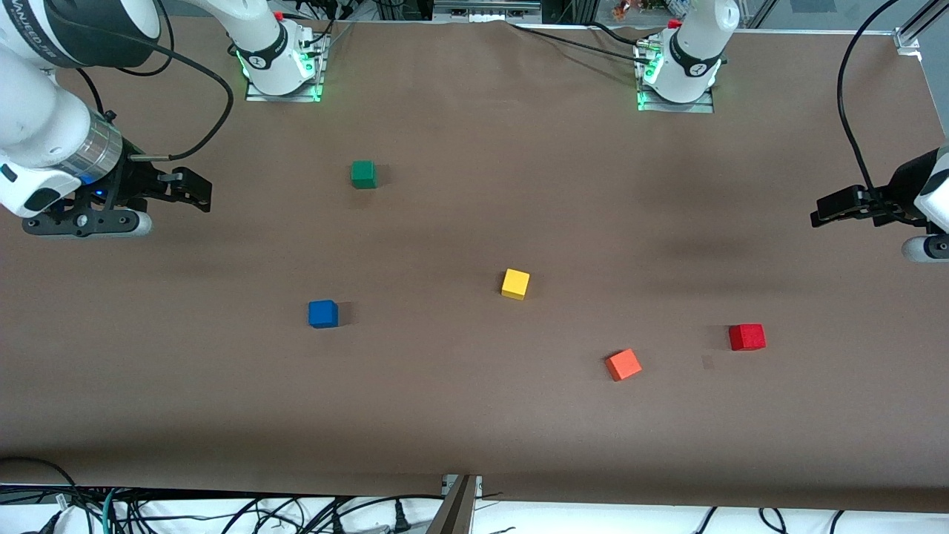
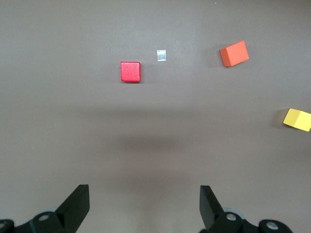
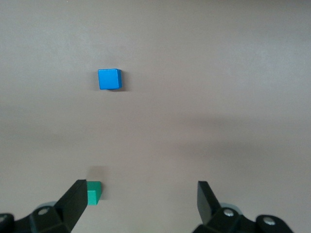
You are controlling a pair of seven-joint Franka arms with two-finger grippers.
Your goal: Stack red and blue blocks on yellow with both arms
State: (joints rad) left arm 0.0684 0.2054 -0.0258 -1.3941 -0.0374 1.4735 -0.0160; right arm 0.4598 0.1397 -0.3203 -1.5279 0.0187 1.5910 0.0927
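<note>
At table ends, left gripper (image 1: 819,217) and right gripper (image 1: 202,194) spread-fingered, cubes apart.

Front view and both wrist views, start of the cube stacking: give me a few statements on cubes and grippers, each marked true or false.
1. The small plain yellow cube has a cube stacked on it. False: its top is bare.
2. The deep red cube lies nearer the left arm's end of the table than the light orange cube. True.
3. The left gripper is shut on the red cube. False: it is open and holds nothing.
4. The bright blue cube lies nearer the front camera than the green cube. True.
5. The right gripper is open over the brown table. True.
</note>
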